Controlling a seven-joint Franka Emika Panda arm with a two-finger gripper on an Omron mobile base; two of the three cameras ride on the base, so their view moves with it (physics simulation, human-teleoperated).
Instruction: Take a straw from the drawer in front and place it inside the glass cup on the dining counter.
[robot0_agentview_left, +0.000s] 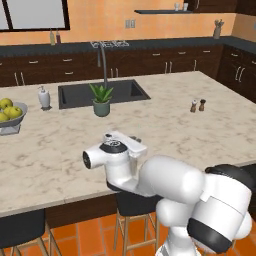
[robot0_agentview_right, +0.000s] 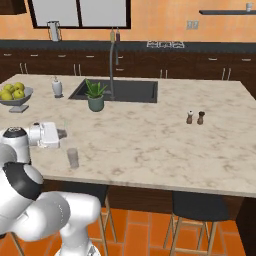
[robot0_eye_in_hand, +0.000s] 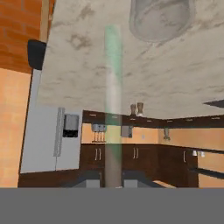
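Note:
In the hand view the straw (robot0_eye_in_hand: 113, 100) is a thin pale stick rising from between my fingertips, and my gripper (robot0_eye_in_hand: 113, 181) is shut on its lower end. The glass cup (robot0_eye_in_hand: 162, 19) sits at the top of that view, to the right of the straw's far end and apart from it. On the dining counter (robot0_agentview_right: 150, 145) the clear glass cup (robot0_agentview_right: 73, 157) stands upright near the front edge. My gripper (robot0_agentview_right: 62, 133) hovers just above the top, a little in front and left of the cup. From the left side my gripper (robot0_agentview_left: 136, 140) shows above the counter's near edge, and the arm hides the cup.
A potted plant (robot0_agentview_right: 95, 97) stands before the dark sink (robot0_agentview_right: 125, 91) and its faucet. A white soap bottle (robot0_agentview_right: 57, 87) and a fruit bowl (robot0_agentview_right: 15, 96) are at the left. Salt and pepper shakers (robot0_agentview_right: 195, 118) stand to the right. Stools (robot0_agentview_right: 200, 207) sit under the front edge.

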